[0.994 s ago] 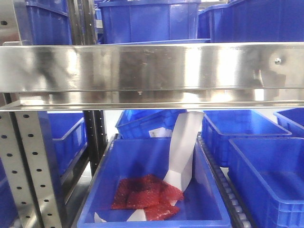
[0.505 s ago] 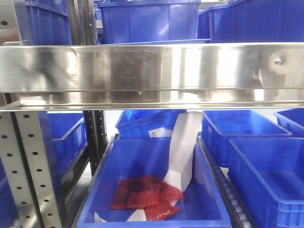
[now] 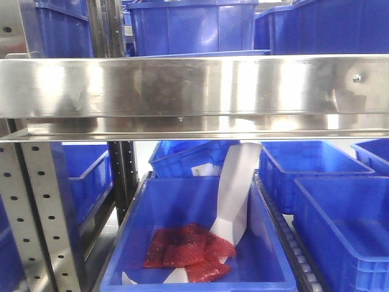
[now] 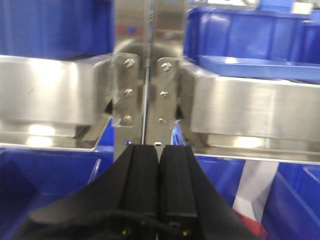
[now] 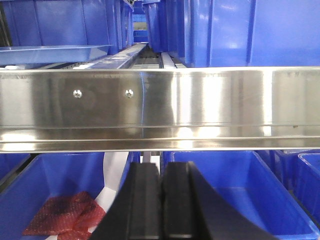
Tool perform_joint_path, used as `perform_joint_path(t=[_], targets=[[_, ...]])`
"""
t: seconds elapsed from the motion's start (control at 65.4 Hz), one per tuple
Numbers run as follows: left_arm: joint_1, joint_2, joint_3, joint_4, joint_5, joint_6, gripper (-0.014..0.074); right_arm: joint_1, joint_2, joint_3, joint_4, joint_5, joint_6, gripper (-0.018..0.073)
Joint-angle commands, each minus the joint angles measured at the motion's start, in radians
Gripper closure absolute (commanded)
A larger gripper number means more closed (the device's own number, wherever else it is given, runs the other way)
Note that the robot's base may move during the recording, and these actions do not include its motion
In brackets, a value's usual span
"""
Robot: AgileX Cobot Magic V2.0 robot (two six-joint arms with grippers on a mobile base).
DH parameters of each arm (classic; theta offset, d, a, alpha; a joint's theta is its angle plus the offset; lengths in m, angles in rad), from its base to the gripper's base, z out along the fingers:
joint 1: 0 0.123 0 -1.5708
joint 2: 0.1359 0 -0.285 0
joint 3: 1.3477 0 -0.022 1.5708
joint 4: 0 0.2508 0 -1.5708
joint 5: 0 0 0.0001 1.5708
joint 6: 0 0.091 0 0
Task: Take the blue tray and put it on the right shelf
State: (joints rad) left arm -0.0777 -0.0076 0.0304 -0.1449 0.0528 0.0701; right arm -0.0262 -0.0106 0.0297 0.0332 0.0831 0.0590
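Bin (image 3: 182, 213) under right shelf (image 3: 194, 91) held red bubble-wrap packets (image 3: 185, 246) and white card (image 3: 234, 188). Blue tray (image 5: 52, 51) sat on shelf. Left gripper (image 4: 158, 167) and right gripper (image 5: 161, 185) pressed together, empty.

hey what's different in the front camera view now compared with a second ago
Almost nothing. The whole front view has slid a touch: the steel shelf lip and the bin with the red packets sit slightly lower and to the right, which looks more like the camera moving than the objects. Nothing was grasped or released. The bins, red packets and white paper strip keep their arrangement.
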Motion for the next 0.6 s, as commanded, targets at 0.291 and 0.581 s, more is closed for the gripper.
perform_joint_path(t=[0.291,0.581], targets=[[-0.005,-0.019,0.029,0.118,-0.13,-0.043,0.0645,0.002,-0.019,-0.024,-0.01,-0.083,-0.001,0.0505],[-0.005,-0.019,0.029,0.116,-0.135,-0.043,0.0645,0.002,-0.019,-0.024,-0.01,-0.083,-0.001,0.0505]])
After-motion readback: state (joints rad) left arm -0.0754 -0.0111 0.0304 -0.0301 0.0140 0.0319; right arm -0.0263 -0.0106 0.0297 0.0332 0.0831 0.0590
